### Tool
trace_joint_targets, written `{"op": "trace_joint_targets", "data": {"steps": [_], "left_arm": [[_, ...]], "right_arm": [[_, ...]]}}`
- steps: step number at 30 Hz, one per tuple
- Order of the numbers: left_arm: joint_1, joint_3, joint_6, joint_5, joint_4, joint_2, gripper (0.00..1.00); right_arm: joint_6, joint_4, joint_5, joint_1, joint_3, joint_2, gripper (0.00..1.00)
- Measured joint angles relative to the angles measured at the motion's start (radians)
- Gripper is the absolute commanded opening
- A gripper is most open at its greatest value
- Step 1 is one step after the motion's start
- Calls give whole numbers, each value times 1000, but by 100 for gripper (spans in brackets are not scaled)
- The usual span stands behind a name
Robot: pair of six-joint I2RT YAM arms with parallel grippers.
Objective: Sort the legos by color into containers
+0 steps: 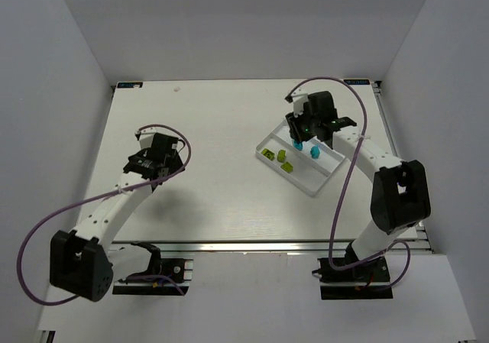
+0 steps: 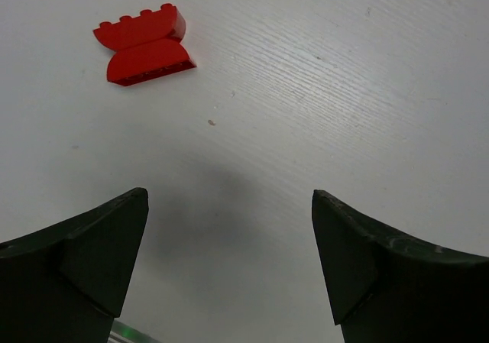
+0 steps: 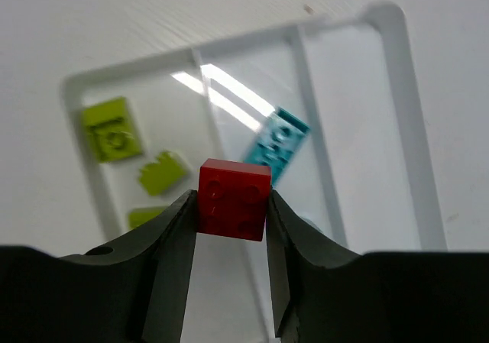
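While the right arm hangs over the white tray (image 1: 318, 179) toward the desk's right edge, the right gripper (image 3: 233, 205) pinches a small red square lego (image 3: 234, 199) btw both fingers, held up clear of the tray floor. Which compartment it sits over, can't tell; from the wrist cam it lines up approx w/ the divider btw the lime and cyan lanes. Three lime legos (image 3: 111, 129) lie in the compartment facing the desk's left edge, and a cyan lego (image 3: 279, 144) lies tilted in the middle one. Over by the left edge, the left gripper (image 2: 229, 259) hovers low w/ fingers spread wide, gripping nothing. A red arched lego (image 2: 145, 45) lies on bare desk ahead of it, apart from both fingers.
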Motion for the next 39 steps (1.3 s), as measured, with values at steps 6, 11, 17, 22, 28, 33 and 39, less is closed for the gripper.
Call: {"op": "trace_joint_targets", "data": {"steps": [6,11,17,22,28,33,39], "left_arm": [[127,14,37,130,56,114,98],[240,16,63,204,76,148,98],[356,16,85,291,85,164,98],[423,16,102,337,90,172,98],[483,17,105,365,90,159,98],[529,33,105,385,92,151,90],[568,84,112,411,97,207,71]], "right_arm": [[-6,-34,20,-180,-1,86,0],[-13,-47,29,-235,38,160,0],[-14,-47,29,-249,84,226,28],[-15,-61,29,-262,136,266,52],[-11,-69,-2,-288,159,260,68],[22,-86,-89,-293,117,127,35],[167,-27,-531,-284,-16,-217,29]]}}
